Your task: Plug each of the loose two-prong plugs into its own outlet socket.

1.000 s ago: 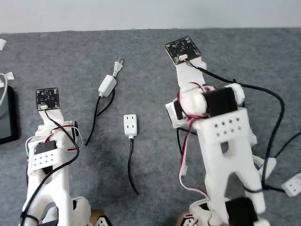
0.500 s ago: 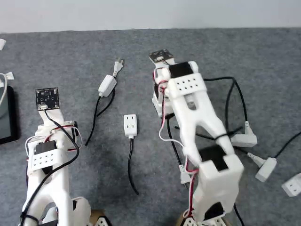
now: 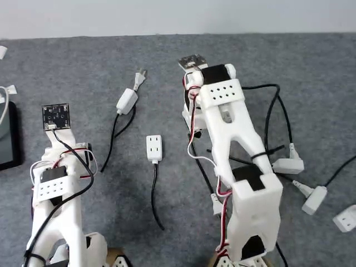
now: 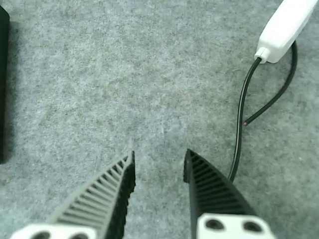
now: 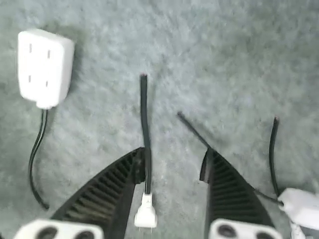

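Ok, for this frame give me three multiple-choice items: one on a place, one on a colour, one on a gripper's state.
1. Where does the outlet socket lie?
A) on the mat between the two arms
B) in a gripper
C) on top of a plug

2. What colour is its cord?
A) white
B) red
C) black

3. How is the left gripper?
A) shut on a plug
B) open, holding nothing
C) shut and empty

Answers:
1 A: the high view shows it flat on the grey mat, with an arm on either side.
2 C: a black cord runs from the socket's near end.
3 B: in the left wrist view its jaws stand apart over bare mat.
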`<state>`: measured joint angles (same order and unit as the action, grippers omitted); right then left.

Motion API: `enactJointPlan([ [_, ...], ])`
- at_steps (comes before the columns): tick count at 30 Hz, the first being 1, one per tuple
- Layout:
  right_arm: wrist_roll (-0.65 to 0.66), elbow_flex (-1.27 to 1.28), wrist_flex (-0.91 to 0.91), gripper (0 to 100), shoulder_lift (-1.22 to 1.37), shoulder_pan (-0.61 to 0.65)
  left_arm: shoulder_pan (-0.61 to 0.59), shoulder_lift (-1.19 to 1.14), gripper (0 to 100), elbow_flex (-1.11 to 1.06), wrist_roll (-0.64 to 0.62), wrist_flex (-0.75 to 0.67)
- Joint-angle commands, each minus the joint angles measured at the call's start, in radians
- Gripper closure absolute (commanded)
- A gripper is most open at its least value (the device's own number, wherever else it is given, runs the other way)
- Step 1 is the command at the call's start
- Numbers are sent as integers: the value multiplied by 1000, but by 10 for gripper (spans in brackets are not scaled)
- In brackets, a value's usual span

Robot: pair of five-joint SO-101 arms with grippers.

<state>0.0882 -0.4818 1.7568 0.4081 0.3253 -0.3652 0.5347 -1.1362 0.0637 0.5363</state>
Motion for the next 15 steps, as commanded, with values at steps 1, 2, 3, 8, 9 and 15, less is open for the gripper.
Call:
enactJointPlan([
  [1, 9, 224, -4, 812, -226, -1, -6, 11, 848, 25, 11, -32],
  [2, 9, 315, -39, 812, -292, 12, -6, 11, 848, 25, 11, -32],
  [3, 9, 411, -82, 812, -366, 21, -6, 11, 848, 25, 11, -32],
  [8, 6, 865, -266, 812, -707, 28, -6, 11, 848, 25, 11, -32],
  [9, 6, 945, -294, 812, -754, 27, -6, 11, 848, 25, 11, -32],
  [15, 95, 1197, -374, 812, -822, -1, -6, 11, 848, 25, 11, -32],
])
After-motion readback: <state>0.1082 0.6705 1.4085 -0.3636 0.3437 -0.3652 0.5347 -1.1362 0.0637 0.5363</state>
